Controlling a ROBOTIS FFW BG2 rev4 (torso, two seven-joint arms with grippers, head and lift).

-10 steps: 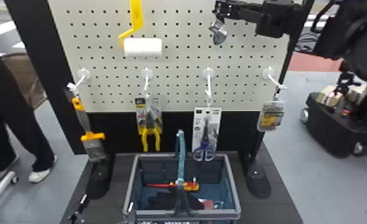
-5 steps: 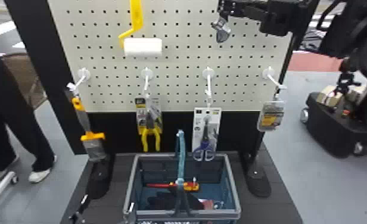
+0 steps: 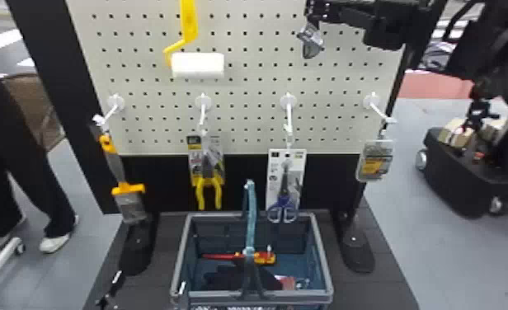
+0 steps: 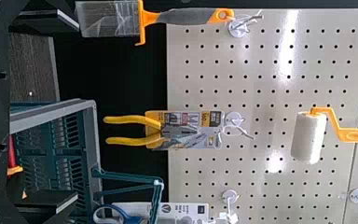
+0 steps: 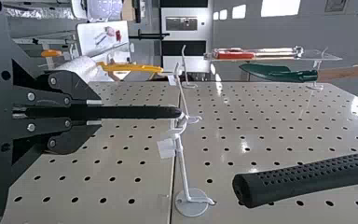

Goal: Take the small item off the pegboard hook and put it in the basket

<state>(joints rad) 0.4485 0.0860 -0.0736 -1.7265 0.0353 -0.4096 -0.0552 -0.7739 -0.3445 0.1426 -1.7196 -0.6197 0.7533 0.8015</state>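
Observation:
My right gripper (image 3: 311,15) is at the upper right of the pegboard (image 3: 257,37), with a small grey item (image 3: 311,41) hanging just below its fingertips. In the right wrist view the right gripper (image 5: 179,113) is shut, its tip beside a white hook (image 5: 182,170). A pale loop (image 5: 180,123) shows at the tip; the fingers hide what hangs beneath. The basket (image 3: 326,264) stands in front of the board. My left gripper (image 3: 150,284) is parked low at its left, fingers apart; in the left wrist view the left gripper (image 4: 58,112) is open before the basket (image 4: 93,140).
A brush (image 3: 128,189), pliers (image 3: 208,189), scissors (image 3: 283,206) and a small pack (image 3: 375,160) hang on the lower hooks. A paint roller (image 3: 197,64) is above them. The basket's handle (image 3: 250,222) stands up; a red-yellow tool (image 3: 261,258) and dark gloves (image 3: 232,278) lie inside.
My right gripper has shifted slightly right and up across the board, the small grey item moving along with it. The left gripper and the basket look unchanged.

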